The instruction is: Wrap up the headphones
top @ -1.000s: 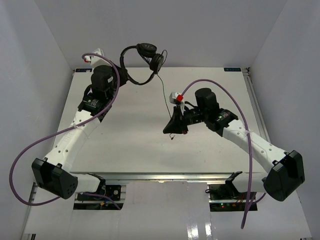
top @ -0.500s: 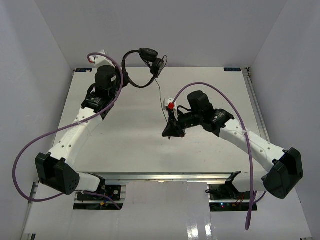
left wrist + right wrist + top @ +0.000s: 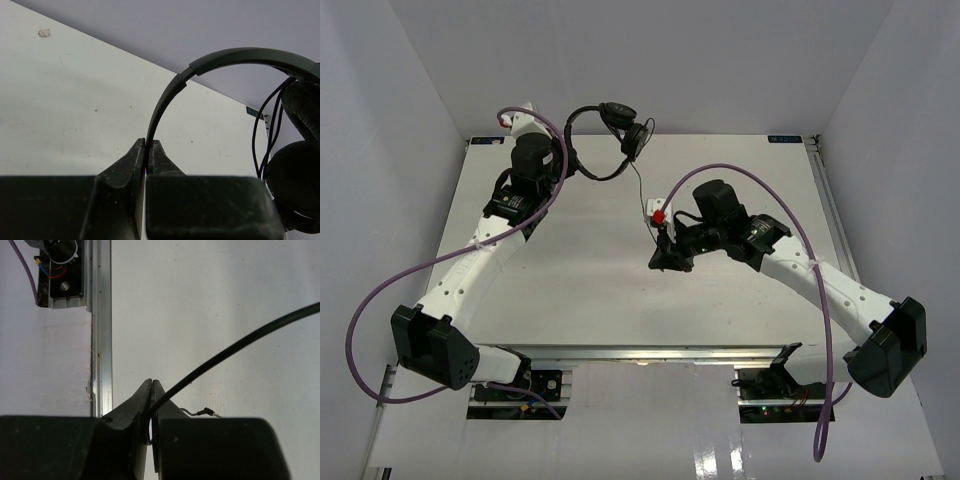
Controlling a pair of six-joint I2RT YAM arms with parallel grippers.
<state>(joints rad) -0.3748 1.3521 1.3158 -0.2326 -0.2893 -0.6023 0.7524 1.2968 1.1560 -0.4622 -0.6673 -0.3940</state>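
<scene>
1. The top view alone shows the whole layout. The headphones (image 3: 633, 142) are at the far edge of the table (image 3: 570, 290), left of centre, partly seen against the back wall. The left gripper (image 3: 148, 145) is at their headband and the right gripper (image 3: 151, 385) is nearer mid-table.
2. Only the left wrist view shows the grip. Its two fingers are closed on the thin headband (image 3: 165, 105), which rises out from between the tips.
3. Only the right wrist view shows the other grip. Its fingers are pinched on the cord (image 3: 235, 347), which slips between the tips. The metal-tipped plug (image 3: 212, 414) lies just beside them, too small to find from above.
4. We count one pair of headphones, two earcups (image 3: 295, 175) and one cord. There are also two arms and two purple cables (image 3: 380, 290), one along each arm.
5. From above, the headband arcs from the left gripper out to the right. The two earcups sit close together at the right end, one farther back than the other.
6. The cord's long axis runs from the earcups toward the near side, slanting slightly right down to the right gripper. In the left wrist view it hangs in thin strands beside the earcups.
</scene>
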